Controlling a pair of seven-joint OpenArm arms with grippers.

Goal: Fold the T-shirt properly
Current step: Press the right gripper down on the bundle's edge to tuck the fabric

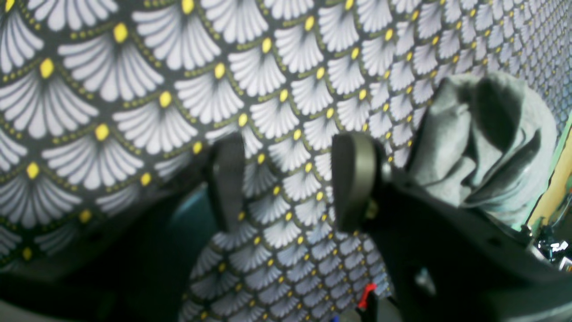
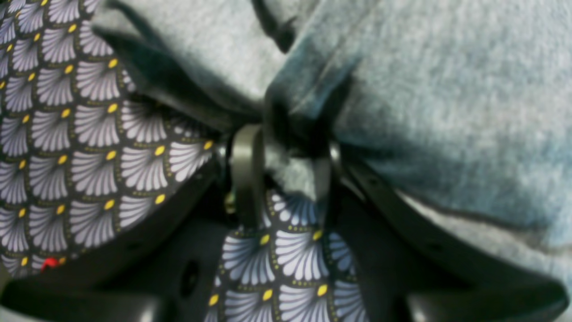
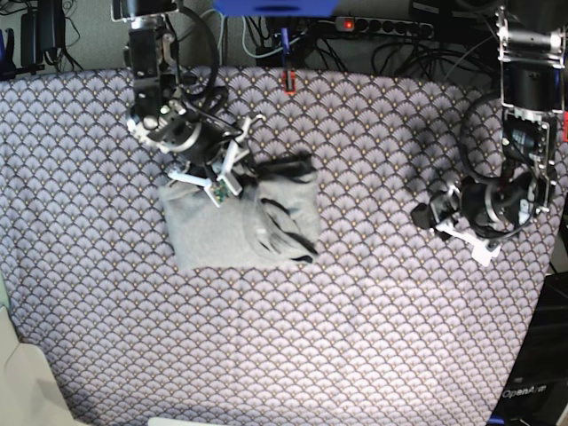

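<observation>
The light grey T-shirt (image 3: 222, 226) lies folded into a rough rectangle left of the table's middle, with creased folds along its right side. My right gripper (image 3: 232, 173) sits at the shirt's far edge. In the right wrist view its jaws (image 2: 286, 172) stand open, with a bunched fold of the T-shirt (image 2: 447, 89) lying between the fingertips. My left gripper (image 3: 424, 213) hovers far to the right, apart from the shirt. In the left wrist view it is open (image 1: 289, 179) over bare patterned cloth, and the T-shirt (image 1: 487, 134) shows as a crumpled heap beyond it.
A purple-grey fan-scale patterned cloth (image 3: 355, 311) covers the whole table. A power strip and cables (image 3: 382, 27) run along the back edge, with a red clip (image 3: 287, 84) on the cloth there. A pale object (image 3: 22, 382) sits at the front left corner.
</observation>
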